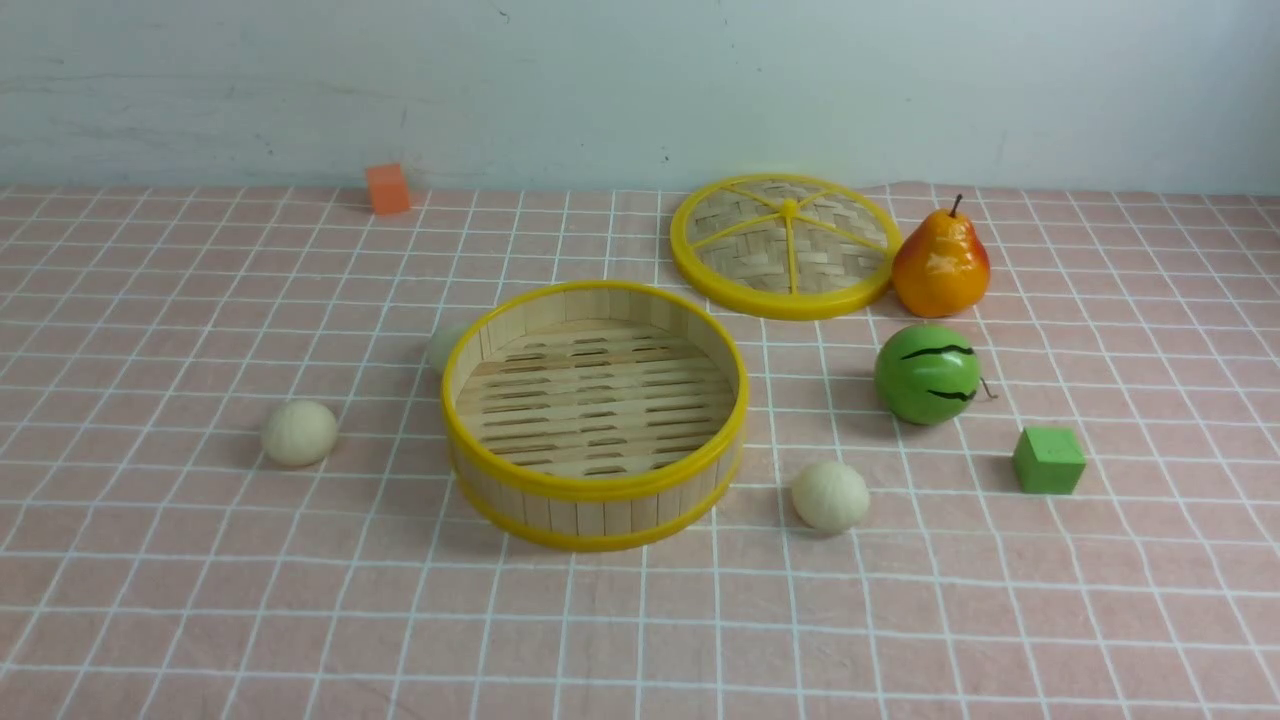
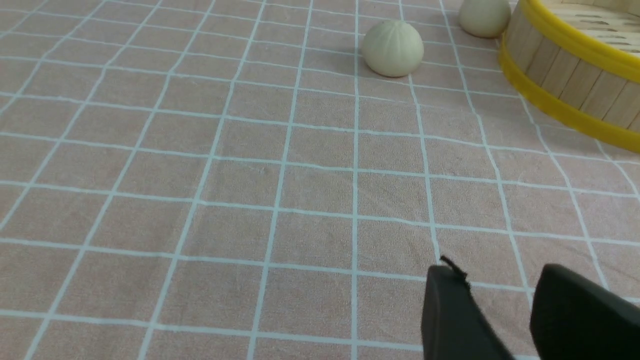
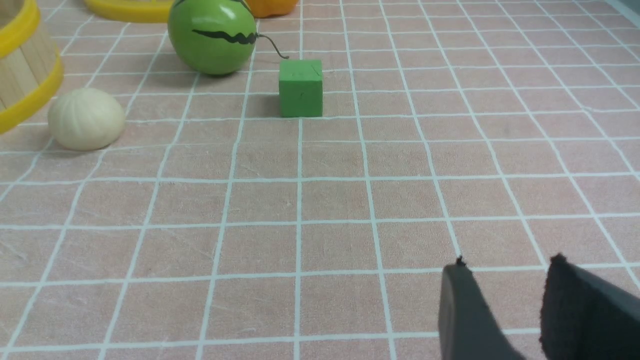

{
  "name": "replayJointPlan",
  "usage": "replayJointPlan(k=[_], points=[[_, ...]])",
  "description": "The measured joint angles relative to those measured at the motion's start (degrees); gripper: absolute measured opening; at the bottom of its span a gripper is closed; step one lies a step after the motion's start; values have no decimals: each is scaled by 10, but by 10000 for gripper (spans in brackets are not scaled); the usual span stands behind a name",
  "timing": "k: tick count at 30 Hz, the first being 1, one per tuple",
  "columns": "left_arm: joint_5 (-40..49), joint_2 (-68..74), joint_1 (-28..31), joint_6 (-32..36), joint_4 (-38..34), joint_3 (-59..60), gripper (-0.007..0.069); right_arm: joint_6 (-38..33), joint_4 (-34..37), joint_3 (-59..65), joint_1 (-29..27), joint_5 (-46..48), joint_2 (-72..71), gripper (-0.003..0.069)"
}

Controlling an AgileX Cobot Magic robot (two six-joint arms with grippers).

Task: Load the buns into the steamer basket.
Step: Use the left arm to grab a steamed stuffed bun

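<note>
The steamer basket (image 1: 595, 490) stands empty in the middle of the cloth. One bun (image 1: 299, 432) lies to its left, one bun (image 1: 830, 495) to its front right, and a third bun (image 1: 445, 345) peeks out behind its left wall. The left wrist view shows the left bun (image 2: 393, 48), the third bun (image 2: 484, 17) and the basket wall (image 2: 565, 75). My left gripper (image 2: 500, 277) is open and empty, well short of them. The right wrist view shows the right bun (image 3: 86, 119) and the basket edge (image 3: 22, 75). My right gripper (image 3: 507, 267) is open and empty. Neither gripper shows in the front view.
The woven yellow-rimmed lid (image 1: 785, 245) lies behind the basket, with a pear (image 1: 940, 262) at its right. A green striped melon (image 1: 927, 373) and a green cube (image 1: 1048, 460) sit to the right of the basket. An orange cube (image 1: 388, 188) stands at the far back left.
</note>
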Motion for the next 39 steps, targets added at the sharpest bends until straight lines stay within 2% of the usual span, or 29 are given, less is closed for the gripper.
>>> replayJointPlan(k=[18,22,25,26,27,33,35,36,37,38,39], points=[[-44,0,0,0,7,0,238,0,-11,0,0,0,0,239],[-88,0,0,0,-10,0,238,0,-29,1,0,-12,0,239],[-181,0,0,0,-37,0,238,0,-60,6,0,-86,0,239],[-181,0,0,0,-40,0,238,0,-63,6,0,-100,0,239],[-233,0,0,0,-40,0,238,0,-96,6,0,-159,0,239],[-353,0,0,-4,-47,0,238,26,-157,6,0,-360,0,239],[-408,0,0,-46,-59,0,238,56,-163,6,0,-434,0,239],[-408,0,0,-51,-62,0,237,60,-163,6,0,-440,0,239],[-459,0,0,-103,-78,0,233,92,-165,6,0,-470,0,239],[-465,0,0,-117,-80,0,230,96,-165,6,0,-472,0,239],[-507,0,0,-174,-93,-4,213,126,-166,6,0,-481,0,239]])
